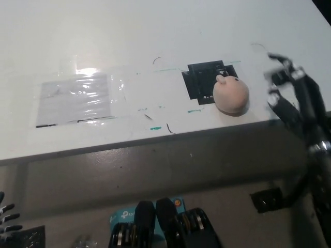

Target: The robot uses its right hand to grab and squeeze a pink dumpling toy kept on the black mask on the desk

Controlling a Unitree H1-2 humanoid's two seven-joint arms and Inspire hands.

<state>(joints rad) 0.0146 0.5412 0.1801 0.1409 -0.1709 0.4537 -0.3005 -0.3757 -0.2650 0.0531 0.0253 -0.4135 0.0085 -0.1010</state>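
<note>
My black right hand (292, 90) hangs off the desk's near right edge, at about three o'clock from the round, soft pink dumpling toy (231, 95), well clear of it and touching nothing. Its fingers are apart and loosely curled, holding nothing; the picture is a little blurred there, so I cannot say more of how each one sits.

The dumpling toy rests on the white desk top (155, 36), overlapping the lower right corner of the flat black square mask (199, 82), so it lies half on the mask and half on the bare desk at the mask's five o'clock. It looks whole and plump, with a small nub and dark dots at its twelve o'clock. I judge the mask serves as the marked spot for the toy, which is why the toy lies there near the desk's front edge, within my right arm's reach.

A shiny clear plastic sheet (75, 98) lies flat well away at the toy's nine o'clock. My black left hand (6, 217) rests low at the view's seven o'clock corner, only its fingertips showing, spread
</note>
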